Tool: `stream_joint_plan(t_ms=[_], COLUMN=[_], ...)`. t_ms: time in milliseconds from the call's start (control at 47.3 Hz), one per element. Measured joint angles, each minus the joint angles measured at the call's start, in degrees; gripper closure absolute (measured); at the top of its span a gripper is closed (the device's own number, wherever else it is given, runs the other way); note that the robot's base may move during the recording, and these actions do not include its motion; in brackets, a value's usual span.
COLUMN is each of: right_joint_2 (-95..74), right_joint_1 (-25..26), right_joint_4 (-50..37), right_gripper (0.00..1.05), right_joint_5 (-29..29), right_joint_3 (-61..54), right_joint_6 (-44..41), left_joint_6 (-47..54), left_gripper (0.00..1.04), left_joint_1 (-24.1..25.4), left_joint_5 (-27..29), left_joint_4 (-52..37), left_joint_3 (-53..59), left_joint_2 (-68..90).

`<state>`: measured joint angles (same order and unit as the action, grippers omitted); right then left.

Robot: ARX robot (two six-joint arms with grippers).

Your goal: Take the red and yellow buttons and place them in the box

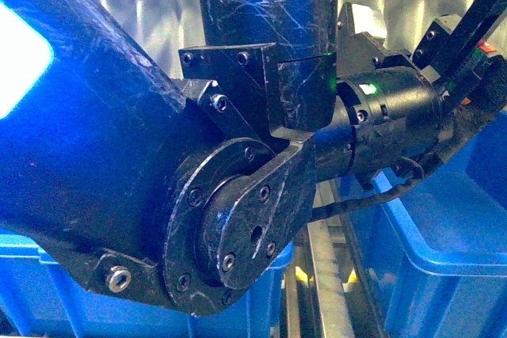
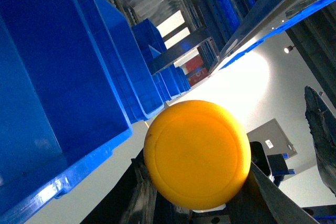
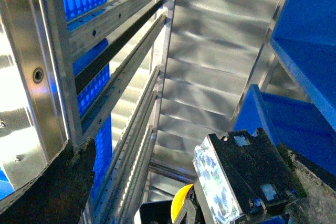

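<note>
The room is all racking here: a corrugated metal wall (image 3: 210, 72) at the back and aluminium rack rails (image 3: 113, 22) running up beside it. No desk shows, only the shelving. In the front view the robot's black arm (image 1: 119, 156) fills most of the shot, bolted joint plates right up against the lens, with a small green light glowing on the housing behind.

Below it sit a blue box (image 1: 447, 235) at lower right and a second blue box (image 1: 40, 290) at lower left, with metal rails running between them. From the left wrist a row of blue boxes (image 2: 63, 77) stretches away along the rack, with a bright pale surface beyond.

The left pincer (image 2: 199, 205) is clenched on a yellow button (image 2: 197, 153), its round cap facing the camera with a dark finger touching each side, in the air and clear of the boxes. The right pincer (image 3: 178, 190) has a second yellow button (image 3: 244, 177) between its fingers, black body up and a sliver of yellow cap showing. It lies close against one finger, well apart from the other, so I cannot tell whether it is gripped.
</note>
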<state>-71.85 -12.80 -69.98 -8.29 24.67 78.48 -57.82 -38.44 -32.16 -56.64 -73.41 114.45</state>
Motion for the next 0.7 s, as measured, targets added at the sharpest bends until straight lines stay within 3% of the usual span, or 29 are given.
stream_joint_plan(t_ms=[63,444,698], right_joint_2=[0.3,0.4,0.6], right_joint_1=[0.4,1.2,1.7], right_joint_4=[0.7,2.5,2.5], right_gripper=[0.09,0.73,0.77], right_joint_5=[0.2,0.2,0.0], right_joint_3=[-0.2,-1.2,-1.3], right_joint_6=[0.1,0.0,1.4], left_joint_6=[0.1,-1.1,-1.8], left_gripper=[0.77,0.82,0.82], left_joint_1=[-0.2,-0.5,-0.5], left_joint_5=[0.1,1.3,1.8], left_joint_4=[0.3,1.9,2.6], left_joint_3=[0.0,-2.5,-3.1], left_joint_2=[0.1,0.3,0.4])
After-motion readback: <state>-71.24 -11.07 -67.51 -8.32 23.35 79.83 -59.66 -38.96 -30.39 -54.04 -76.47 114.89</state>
